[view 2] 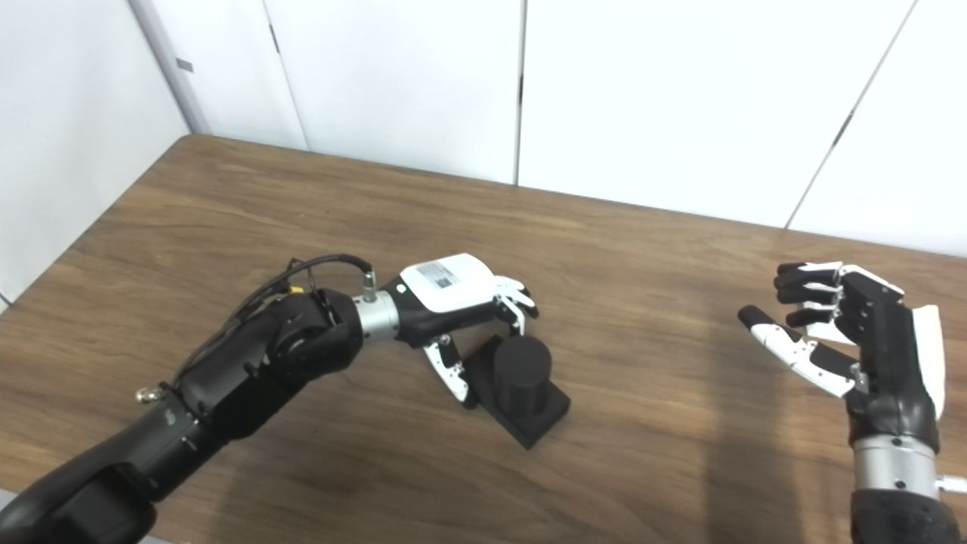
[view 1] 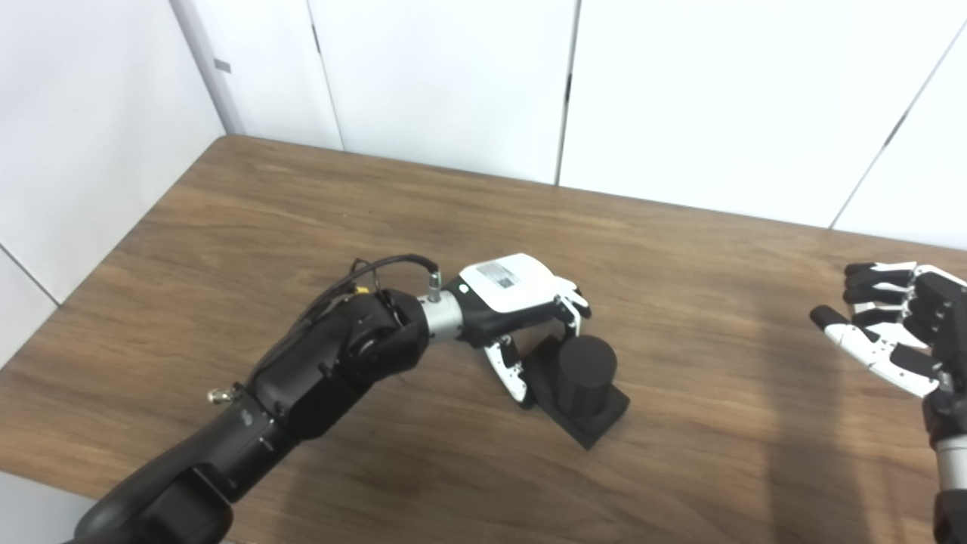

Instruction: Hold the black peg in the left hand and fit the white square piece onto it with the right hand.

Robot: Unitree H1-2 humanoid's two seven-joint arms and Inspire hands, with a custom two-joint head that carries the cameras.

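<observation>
On the surface (view 1: 680, 249), your left hand (view 1: 506, 298) cups the black peg (view 1: 585, 374), fingers (view 1: 508, 369) not clearly gripping, to steady it; your right hand (view 2: 854, 332) waits with fingers spread.

Black peg (view 1: 586, 374) on brown wood-grain table (view 1: 302, 219).

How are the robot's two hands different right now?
The left hand is low at the table, fingers around the black peg; the right hand is up off the table, holding nothing. The left hand's palm faces down, fingers curled; the right hand's fingers are spread apart. Both are black and white.
</observation>
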